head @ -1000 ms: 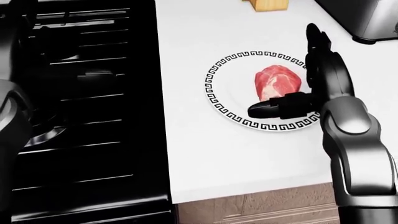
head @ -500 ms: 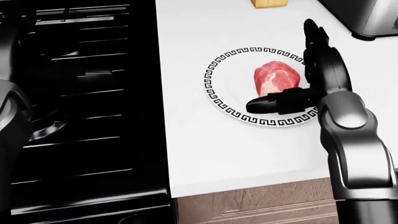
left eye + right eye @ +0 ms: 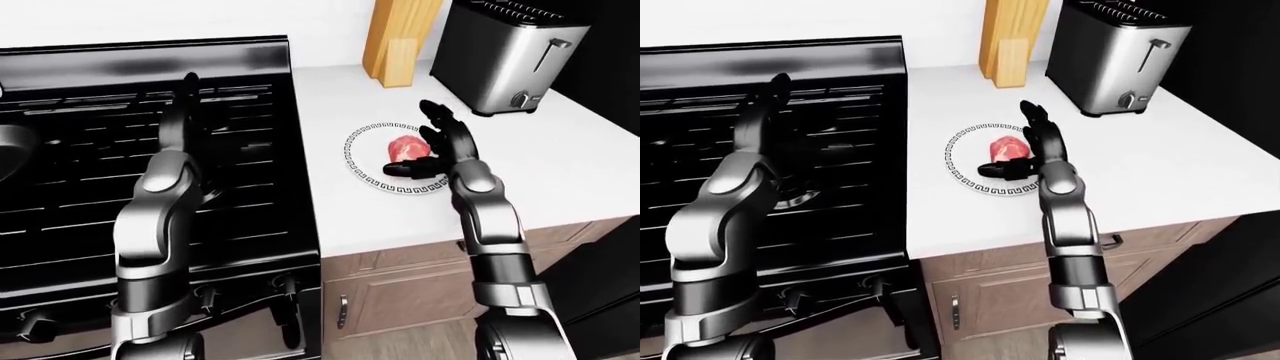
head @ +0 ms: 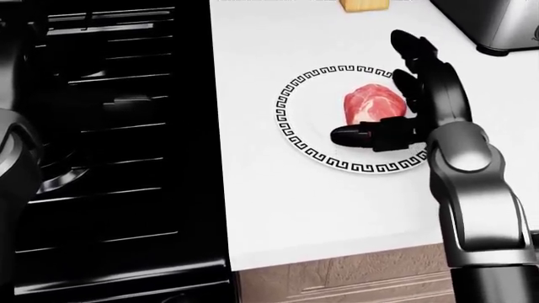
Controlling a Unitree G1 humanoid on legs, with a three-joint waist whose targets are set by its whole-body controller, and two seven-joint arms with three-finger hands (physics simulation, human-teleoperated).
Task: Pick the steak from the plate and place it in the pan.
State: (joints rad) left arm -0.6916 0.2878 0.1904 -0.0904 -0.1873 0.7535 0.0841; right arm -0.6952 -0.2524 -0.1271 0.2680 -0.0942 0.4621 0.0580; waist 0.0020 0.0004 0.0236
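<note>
we see the steak [image 4: 374, 103] lying on the plate [image 4: 296, 140], a white plate with a black key-pattern rim, on the white tabletop [image 4: 278, 202] near its stove-side edge. the right robot hand [image 4: 396, 104] stands over the plate with fingers spread apart: the thumb [image 4: 358, 134] lies across the plate just below the steak in the head view, and the other fingers [image 4: 414, 57] reach past the steak's right side. whether any finger touches the steak, we cannot tell. the steak is not lifted.

the left robot hand [image 3: 185, 101] is held over the black stove [image 3: 90, 180], fingers extended and apart, holding nothing. at the left edge of the left-eye view a dark rounded shape [image 3: 10, 150] sits on the stove; we cannot tell if it is the pan.

toward the tabletop's far edge stand a wooden block [image 3: 400, 37] and a steel toaster [image 3: 505, 56], well apart from the plate.
</note>
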